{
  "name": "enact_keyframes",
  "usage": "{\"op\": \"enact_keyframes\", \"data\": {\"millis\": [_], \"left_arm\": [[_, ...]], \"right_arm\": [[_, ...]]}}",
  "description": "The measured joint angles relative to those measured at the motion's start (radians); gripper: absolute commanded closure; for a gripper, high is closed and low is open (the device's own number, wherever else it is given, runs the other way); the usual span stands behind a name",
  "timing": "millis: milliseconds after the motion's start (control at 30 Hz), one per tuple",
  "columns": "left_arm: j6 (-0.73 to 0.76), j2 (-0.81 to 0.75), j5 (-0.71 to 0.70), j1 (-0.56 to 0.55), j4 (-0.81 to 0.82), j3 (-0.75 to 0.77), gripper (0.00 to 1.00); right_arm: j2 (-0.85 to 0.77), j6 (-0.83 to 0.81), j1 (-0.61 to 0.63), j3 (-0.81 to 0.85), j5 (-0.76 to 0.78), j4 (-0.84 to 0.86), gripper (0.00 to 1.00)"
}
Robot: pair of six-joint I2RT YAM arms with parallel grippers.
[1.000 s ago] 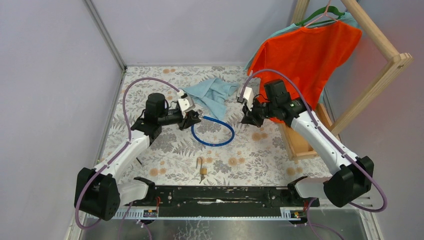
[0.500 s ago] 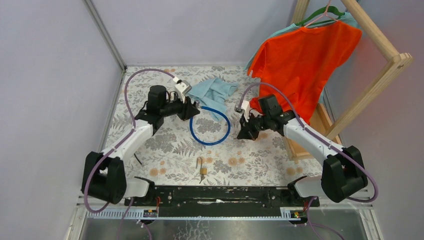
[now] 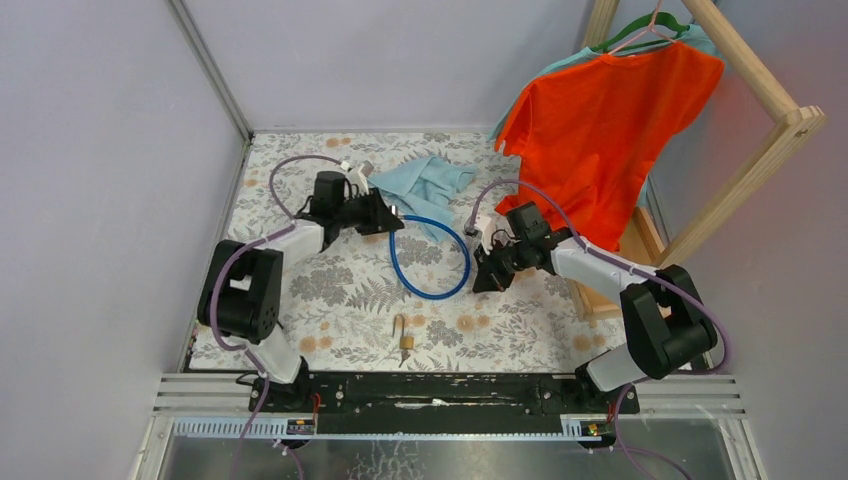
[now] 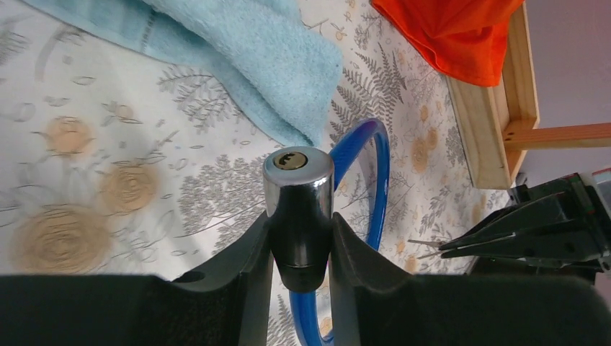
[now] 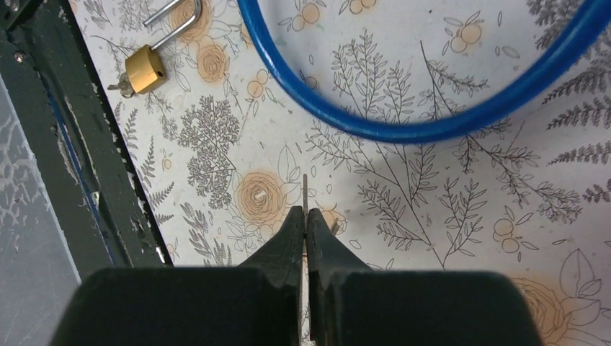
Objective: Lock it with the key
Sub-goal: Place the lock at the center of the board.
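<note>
- Your right claw [image 5: 305, 220] pinches the key [image 5: 305, 193], long axis pointing straight out beyond its tips.
- Your left claw [image 4: 299, 241] grips the lock cylinder [image 4: 297, 173], keyhole facing outward.

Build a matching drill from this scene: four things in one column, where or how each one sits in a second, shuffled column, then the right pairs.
Things:
1. key
2. chrome lock cylinder
3. brass padlock
4. orange shirt

Places or states:
A. hanging at the wooden rack
B. clamped in the left tool
C. pinched in the right tool
D. lying on the table, shackle open

Pairs: 1-C, 2-B, 3-D, 4-A
</note>
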Motion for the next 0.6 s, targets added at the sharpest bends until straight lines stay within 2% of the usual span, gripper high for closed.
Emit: {"op": "enact_keyframes", "data": {"millis": [200, 367, 600], "left_arm": [[-0.08, 0.132, -0.046, -0.101, 0.095, 0.023, 0.96], [-0.103, 0.324, -0.066, -0.149, 0.124, 0.174, 0.87], [-0.079, 0.394, -0.091, -0.146, 0.126, 0.257, 0.59]], "right_arm": [[0.02, -0.018, 0.001, -0.014, 0.017, 0.0, 1.0], [0.026, -0.052, 0.001, -0.021, 0.053, -0.001, 1.0], [0.122, -0.063, 0.013, -0.001, 0.065, -0.019, 0.98]]}}
